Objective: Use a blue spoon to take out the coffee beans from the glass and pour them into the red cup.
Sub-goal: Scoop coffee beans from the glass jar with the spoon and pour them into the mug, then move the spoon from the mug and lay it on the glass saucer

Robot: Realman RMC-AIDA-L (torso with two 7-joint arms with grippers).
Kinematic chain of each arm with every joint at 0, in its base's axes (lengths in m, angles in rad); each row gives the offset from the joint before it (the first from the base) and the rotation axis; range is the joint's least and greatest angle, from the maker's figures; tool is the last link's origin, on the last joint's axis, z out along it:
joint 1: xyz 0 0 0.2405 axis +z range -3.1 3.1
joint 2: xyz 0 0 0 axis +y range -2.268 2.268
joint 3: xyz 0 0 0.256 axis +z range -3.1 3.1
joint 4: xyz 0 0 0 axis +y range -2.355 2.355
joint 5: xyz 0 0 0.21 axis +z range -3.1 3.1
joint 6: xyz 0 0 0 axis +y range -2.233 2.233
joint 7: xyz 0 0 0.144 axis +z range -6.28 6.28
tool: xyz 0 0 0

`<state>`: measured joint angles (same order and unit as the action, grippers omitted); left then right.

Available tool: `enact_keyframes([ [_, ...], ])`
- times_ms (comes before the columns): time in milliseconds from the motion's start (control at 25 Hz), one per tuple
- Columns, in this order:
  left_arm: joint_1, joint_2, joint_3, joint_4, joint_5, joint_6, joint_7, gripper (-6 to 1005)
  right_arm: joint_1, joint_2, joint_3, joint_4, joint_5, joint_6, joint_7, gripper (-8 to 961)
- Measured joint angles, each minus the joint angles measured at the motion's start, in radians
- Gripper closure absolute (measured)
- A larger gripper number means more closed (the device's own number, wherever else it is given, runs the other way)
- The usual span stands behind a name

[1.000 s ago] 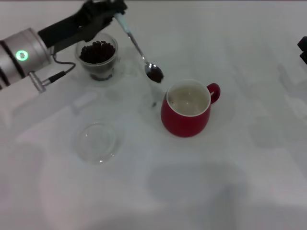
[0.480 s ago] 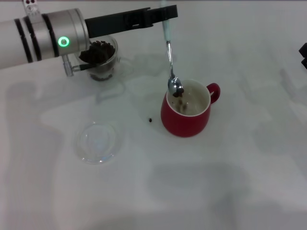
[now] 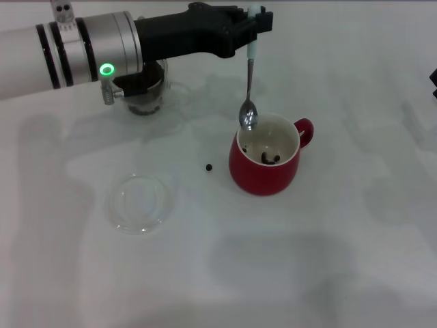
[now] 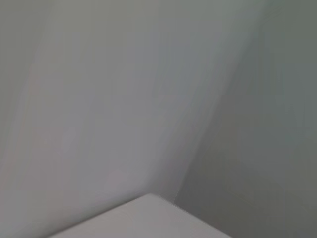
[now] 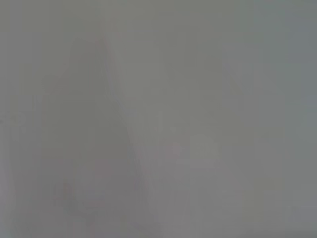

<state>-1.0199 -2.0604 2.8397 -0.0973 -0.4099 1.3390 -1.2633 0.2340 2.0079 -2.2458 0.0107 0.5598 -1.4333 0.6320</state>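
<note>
Left tool pinching blue spoon handle, spoon vertical, bowl down over red cup

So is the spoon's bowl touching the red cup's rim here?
Cannot tell. In the head view the blue spoon hangs from the left tool, its bowl overlapping the red cup's far-left rim; one angle shows neither contact nor gap.

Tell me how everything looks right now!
Left claw: shut on the blue-handled metal spoon, hanging tipped and empty over the dark red mug.
Mug: upright, few dark coffee beans inside.
Clear glass cup: upright, beans inside.
Stray bean: on table.
</note>
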Motion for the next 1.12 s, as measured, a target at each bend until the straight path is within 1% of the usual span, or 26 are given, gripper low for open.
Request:
enact_keyframes([
  [80,0.01,-0.002,-0.005,0.0,-0.016,0.036,0.058,867,0.002,0.0,0.0,-0.001,0.0,-0.001,0.0,246],
  [200,0.044,-0.002,-0.008,0.001,-0.106,0.098,0.074,867,0.002,0.0,0.0,-0.002,0.0,-0.002,0.0,246],
  [320,0.115,0.005,-0.009,-0.002,-0.246,0.202,0.054,867,0.002,0.0,0.0,-0.002,0.0,-0.002,0.0,246],
  [360,0.142,0.008,-0.01,-0.004,-0.288,0.233,0.032,867,0.003,0.0,0.0,-0.002,0.0,-0.003,0.0,246],
  [440,0.227,0.017,-0.01,-0.01,-0.392,0.29,-0.069,867,0.005,0.0,0.0,-0.002,0.0,-0.004,0.0,246],
  [520,0.305,0.026,-0.007,-0.013,-0.446,0.305,-0.17,867,0.008,0.0,0.001,-0.002,0.0,-0.004,0.0,246],
  [560,0.358,0.03,-0.004,-0.017,-0.463,0.309,-0.229,867,0.009,0.0,0.003,-0.001,0.001,-0.004,0.0,246],
  [720,0.54,0.034,-0.001,-0.042,-0.473,0.312,-0.336,868,0.013,0.0,0.009,-0.001,0.007,-0.005,0.0,246],
  [760,0.569,0.034,-0.002,-0.048,-0.474,0.312,-0.347,868,0.016,-0.001,0.009,-0.002,0.008,-0.005,0.0,246],
  [800,0.612,0.033,-0.003,-0.063,-0.474,0.309,-0.362,869,0.019,-0.001,0.009,-0.001,0.008,-0.003,0.0,246],
  [920,0.678,0.028,-0.002,-0.095,-0.475,0.298,-0.38,869,0.033,-0.003,0.009,0.0,0.009,0.003,0.0,246],
  [960,0.691,0.026,-0.002,-0.102,-0.473,0.294,-0.383,869,0.037,-0.003,0.009,0.002,0.009,0.003,0.0,246],
  [1040,0.704,0.024,0.0,-0.11,-0.458,0.264,-0.384,869,0.048,-0.003,0.009,0.006,0.009,0.005,0.0,246],
  [1120,0.704,0.022,0.0,-0.111,-0.437,0.225,-0.385,868,0.055,-0.003,0.007,0.008,0.007,0.006,0.0,246],
])
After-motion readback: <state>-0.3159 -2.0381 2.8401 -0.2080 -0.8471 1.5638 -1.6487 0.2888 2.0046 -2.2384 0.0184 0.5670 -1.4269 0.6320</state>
